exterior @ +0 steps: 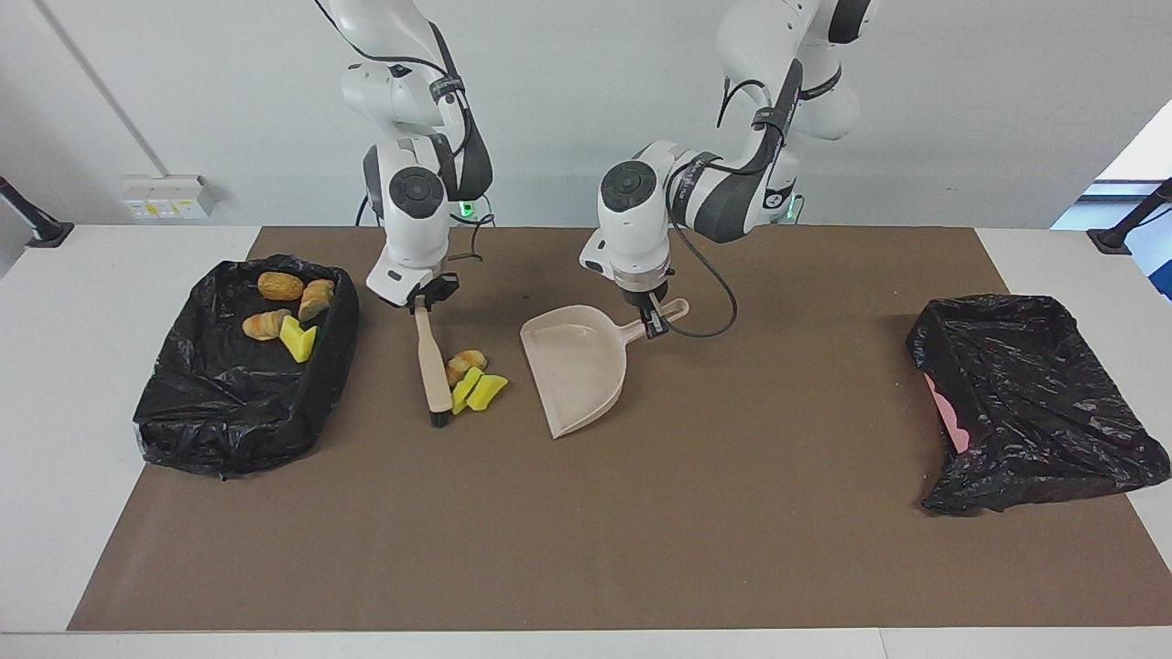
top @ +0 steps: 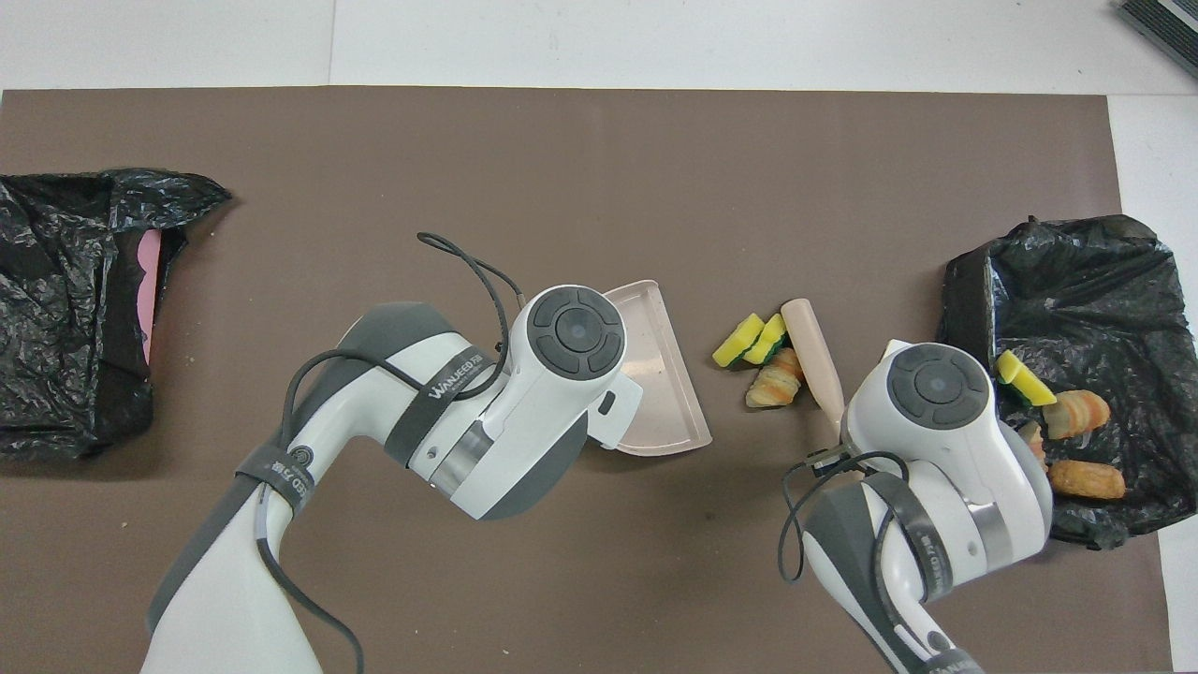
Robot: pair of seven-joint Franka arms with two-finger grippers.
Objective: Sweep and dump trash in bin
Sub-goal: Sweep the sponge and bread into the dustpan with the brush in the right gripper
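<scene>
A small pile of trash lies mid-mat: a tan bread-like lump (exterior: 468, 361) (top: 777, 382), a yellow sponge wedge (exterior: 485, 391) (top: 737, 341) and a yellow-and-green sponge piece (top: 770, 338). My right gripper (exterior: 423, 300) is shut on the handle of the beige brush (exterior: 432, 366) (top: 812, 358), whose black bristles (exterior: 439, 419) rest on the mat beside the pile, toward the right arm's end. My left gripper (exterior: 653, 320) is shut on the handle of the beige dustpan (exterior: 579, 366) (top: 660, 374). The pan's mouth faces the pile, a short gap away.
A black-bag-lined bin (exterior: 229, 439) (top: 973, 281) at the right arm's end holds bread lumps (exterior: 279, 286) and a yellow sponge wedge (exterior: 298, 339). A second black-bag-lined bin (exterior: 1035, 384) (top: 56, 281), pink inside, stands at the left arm's end.
</scene>
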